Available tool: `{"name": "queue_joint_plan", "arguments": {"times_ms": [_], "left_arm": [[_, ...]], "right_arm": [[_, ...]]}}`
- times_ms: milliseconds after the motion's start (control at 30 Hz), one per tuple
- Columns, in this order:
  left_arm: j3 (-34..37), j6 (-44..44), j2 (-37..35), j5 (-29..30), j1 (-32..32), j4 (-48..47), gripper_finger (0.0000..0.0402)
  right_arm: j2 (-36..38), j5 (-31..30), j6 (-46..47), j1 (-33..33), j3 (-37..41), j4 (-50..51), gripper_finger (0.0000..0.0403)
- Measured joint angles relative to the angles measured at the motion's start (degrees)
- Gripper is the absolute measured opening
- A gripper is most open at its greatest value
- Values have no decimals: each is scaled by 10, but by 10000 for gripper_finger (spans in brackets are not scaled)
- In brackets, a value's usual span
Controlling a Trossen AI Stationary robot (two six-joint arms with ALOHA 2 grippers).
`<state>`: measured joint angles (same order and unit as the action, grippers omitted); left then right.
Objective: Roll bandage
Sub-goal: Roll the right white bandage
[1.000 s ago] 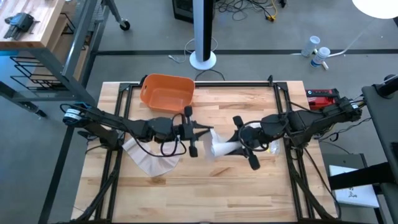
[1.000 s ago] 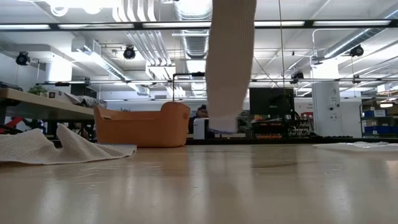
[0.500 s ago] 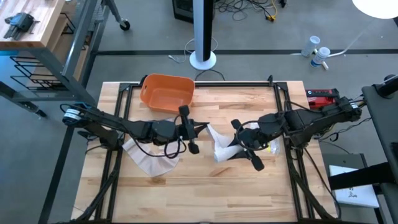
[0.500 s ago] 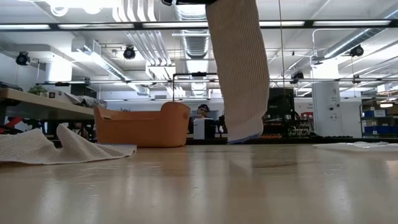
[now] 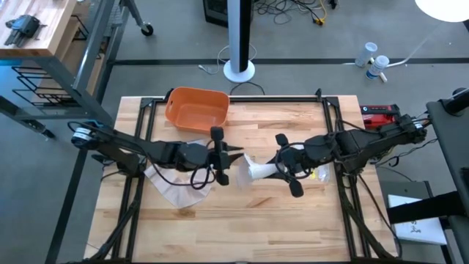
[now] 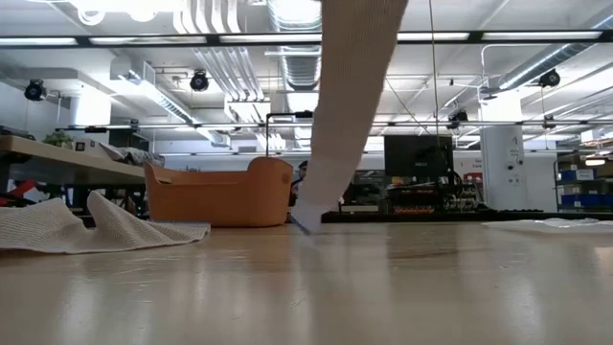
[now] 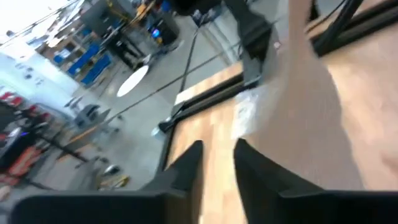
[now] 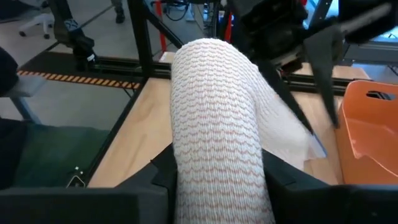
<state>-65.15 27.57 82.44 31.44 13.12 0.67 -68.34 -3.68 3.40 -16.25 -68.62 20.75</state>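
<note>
My right gripper (image 5: 282,167) (image 8: 221,168) is shut on a white ribbed bandage (image 5: 258,171), rolled thick at the gripper (image 8: 214,112). Its loose tail (image 6: 350,105) hangs down, and the lower end (image 6: 308,222) reaches the table. My left gripper (image 5: 233,155) (image 7: 217,168) faces it from the table's left, its fingers a narrow gap apart, with bare wood showing between them. The tail passes close by one left finger (image 7: 252,165); I cannot tell whether they touch. A second pale cloth strip (image 5: 176,189) (image 6: 86,225) lies crumpled on the table under the left arm. My right gripper pinches the rolled part of the bandage by its two sides (image 8: 180,155) between its two fingers. The fingers come about level from the table's right and lie along the roll, which sticks out beyond them. The roll is lifted clear, with the tail hanging slack below it.
An orange basket (image 5: 196,108) (image 6: 220,196) stands at the table's far left. A red device (image 5: 379,114) sits past the table's right edge. Black frame rails (image 5: 337,139) run along both sides. Bare wood (image 5: 242,220) lies toward the near edge.
The hanging tail has swung to and fro below the right gripper. Its lower end, clear of the table a second ago, now reaches the tabletop. My right gripper has shifted a little toward the far edge with the roll.
</note>
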Motion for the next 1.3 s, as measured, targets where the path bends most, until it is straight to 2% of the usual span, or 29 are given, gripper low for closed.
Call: {"name": "queue_joint_plan", "arguments": {"times_ms": [200,300,400,500,567,767,900,1133,1300], "left_arm": [[-32,30,-3,-1,22,-20,187],[-44,48,-3,-19,34,-22,231],[-54,72,-3,-51,41,-20,266],[-56,109,1,-48,42,-2,290],[-52,137,2,-44,40,13,298],[-50,204,2,-54,41,67,300],[-49,236,2,-99,38,73,293],[-58,297,41,-98,36,110,294],[-78,312,71,-60,37,133,286]], "right_arm": [[0,-4,46,14,0,2,115],[0,-5,74,24,0,7,112],[2,-3,103,33,0,19,115],[0,22,134,44,-1,13,118],[-1,40,151,49,-1,8,116],[-1,43,161,51,-1,9,114],[-1,50,167,52,-2,3,120],[-1,57,186,52,-2,-14,112],[-1,57,192,52,-1,-6,120]]}}
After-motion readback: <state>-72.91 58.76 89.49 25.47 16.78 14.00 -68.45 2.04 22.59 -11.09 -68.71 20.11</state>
